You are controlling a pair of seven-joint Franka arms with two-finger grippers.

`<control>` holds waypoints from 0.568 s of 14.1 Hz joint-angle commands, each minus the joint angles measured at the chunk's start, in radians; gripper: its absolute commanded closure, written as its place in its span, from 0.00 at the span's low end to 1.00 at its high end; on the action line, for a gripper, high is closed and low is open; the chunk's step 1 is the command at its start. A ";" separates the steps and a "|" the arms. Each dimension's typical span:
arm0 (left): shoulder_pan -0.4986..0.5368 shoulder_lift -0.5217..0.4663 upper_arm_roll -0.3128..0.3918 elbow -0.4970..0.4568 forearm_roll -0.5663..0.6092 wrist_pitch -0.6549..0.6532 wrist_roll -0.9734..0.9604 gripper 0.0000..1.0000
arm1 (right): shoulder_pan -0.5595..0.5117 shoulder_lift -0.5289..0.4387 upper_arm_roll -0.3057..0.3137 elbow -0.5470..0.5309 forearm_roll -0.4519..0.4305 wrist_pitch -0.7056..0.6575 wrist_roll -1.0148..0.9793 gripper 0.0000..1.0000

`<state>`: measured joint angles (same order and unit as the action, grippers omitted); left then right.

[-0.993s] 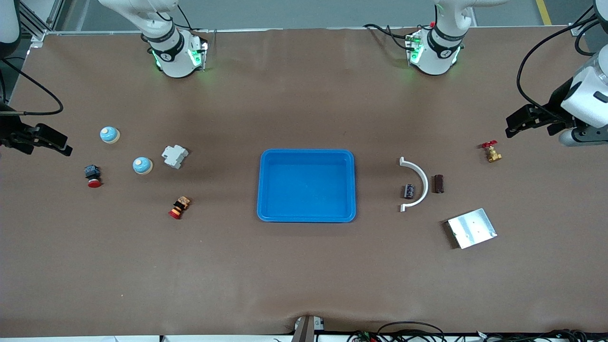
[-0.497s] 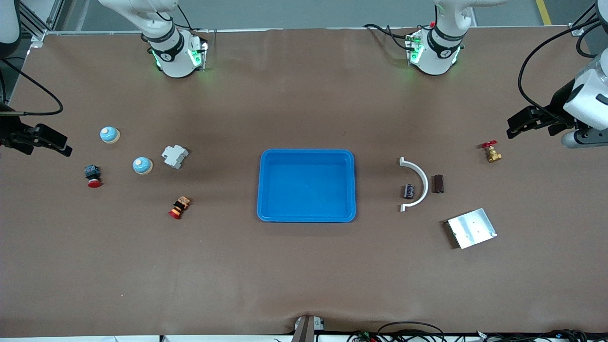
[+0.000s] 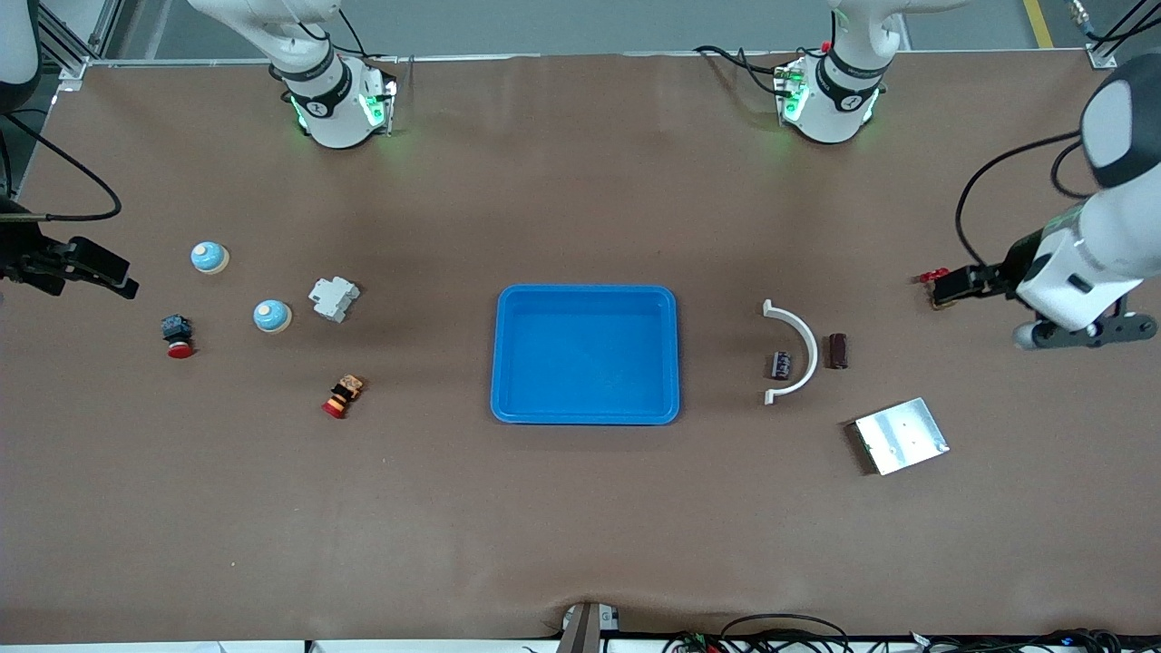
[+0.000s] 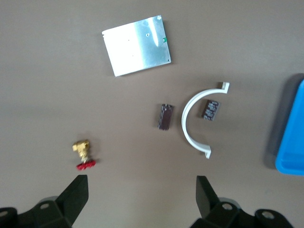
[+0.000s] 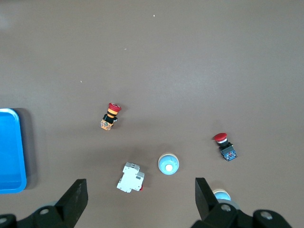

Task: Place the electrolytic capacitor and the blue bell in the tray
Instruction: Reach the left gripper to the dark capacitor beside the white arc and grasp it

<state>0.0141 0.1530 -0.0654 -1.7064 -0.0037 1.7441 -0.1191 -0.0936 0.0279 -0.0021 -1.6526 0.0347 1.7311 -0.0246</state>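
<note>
Front view: blue tray (image 3: 585,354) sits mid-table, bare table around it; no writing is legible. The capacitor (image 3: 780,365) lies inside the white arc (image 3: 793,352); bells (image 3: 271,316) lie toward the right arm's end.

Left wrist view: left gripper (image 4: 142,194) spread wide over the brass valve (image 4: 83,153).

Right wrist view: right gripper (image 5: 141,197) also spread, empty, above the white breaker (image 5: 130,178).

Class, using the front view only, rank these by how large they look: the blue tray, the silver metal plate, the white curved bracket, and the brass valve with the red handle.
Largest to smallest:
1. blue tray
2. silver metal plate
3. white curved bracket, long but thin
4. brass valve, mostly hidden by the left gripper, so its rank is unsure
</note>
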 commanded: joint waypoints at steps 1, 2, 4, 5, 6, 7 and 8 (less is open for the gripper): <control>0.004 -0.021 -0.004 -0.131 -0.018 0.138 0.015 0.00 | -0.009 -0.026 0.007 -0.035 -0.006 0.021 0.011 0.00; 0.007 -0.009 -0.004 -0.160 -0.019 0.179 0.025 0.00 | -0.009 -0.026 0.007 -0.035 -0.004 0.021 0.011 0.00; 0.020 0.042 -0.004 -0.179 -0.021 0.216 0.064 0.00 | -0.009 -0.026 0.007 -0.036 -0.004 0.022 0.011 0.00; 0.020 0.054 -0.004 -0.197 -0.021 0.250 0.073 0.00 | -0.009 -0.026 0.007 -0.038 -0.004 0.027 0.011 0.00; 0.020 0.062 -0.004 -0.225 -0.021 0.291 0.076 0.00 | -0.009 -0.026 0.007 -0.042 -0.004 0.028 0.011 0.00; 0.020 0.063 -0.004 -0.258 -0.021 0.340 0.076 0.00 | -0.009 -0.026 0.007 -0.044 -0.004 0.028 0.011 0.00; 0.020 0.063 -0.004 -0.295 -0.019 0.389 0.078 0.00 | -0.009 -0.026 0.007 -0.044 -0.004 0.028 0.011 0.00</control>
<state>0.0282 0.2311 -0.0657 -1.9327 -0.0040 2.0538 -0.0653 -0.0936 0.0279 -0.0021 -1.6690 0.0347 1.7491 -0.0245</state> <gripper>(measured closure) 0.000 0.000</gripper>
